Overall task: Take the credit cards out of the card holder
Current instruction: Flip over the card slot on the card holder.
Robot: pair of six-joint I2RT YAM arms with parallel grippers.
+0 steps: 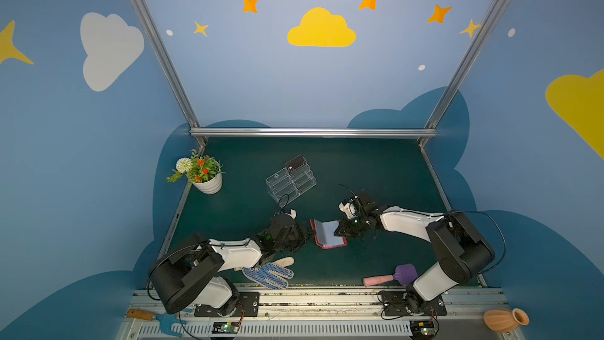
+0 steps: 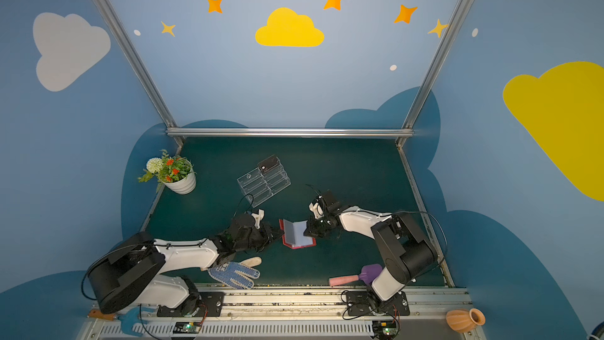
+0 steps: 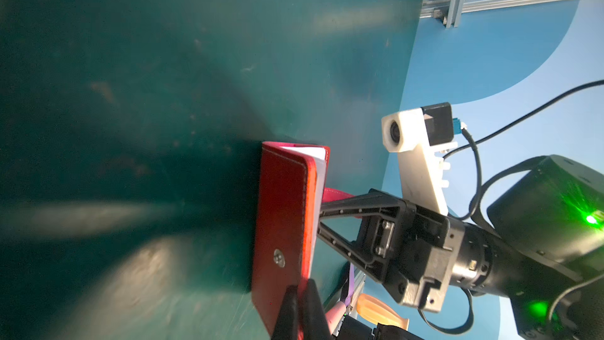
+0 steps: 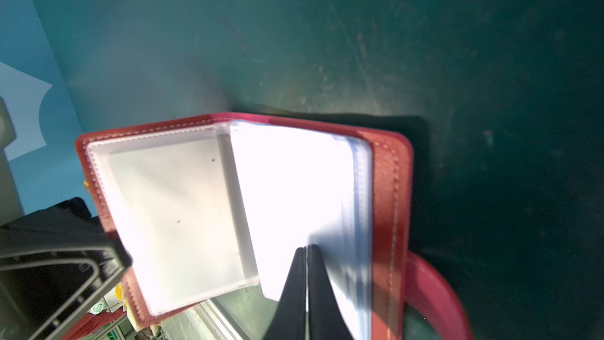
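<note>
One card holder (image 1: 330, 241), red, lies open like a book near the middle of the green worktop (image 1: 376, 171), between the two hands in both top views. Its fold is its long axis and runs roughly from the upper to the lower edge of the frame, leaning a little. The open face turns up and to the right. The cover (image 3: 281, 217) on the left stands raised, its snap stud toward the left wrist camera, and the other half lies flat.

The left hand (image 1: 306, 236) is clenched on that raised cover's edge. The right hand (image 1: 336, 232) is shut, its fingertips at the face of the pale sleeves, away from their edge. One red strap (image 4: 434, 289) curls beside the flat half.

One dark credit card (image 1: 294, 162) stands in the top tier of one clear stand (image 1: 291, 184), above and left of the card holder and well apart from it.

Farther out are:
- one potted plant (image 1: 204, 173) at the worktop's left edge
- one dotted glove (image 1: 269, 274) at its lower edge
- one purple-headed tool (image 1: 403, 273) with a pink handle, also at the lower edge
- one terracotta vase (image 1: 505, 319) off the worktop at lower right
</note>
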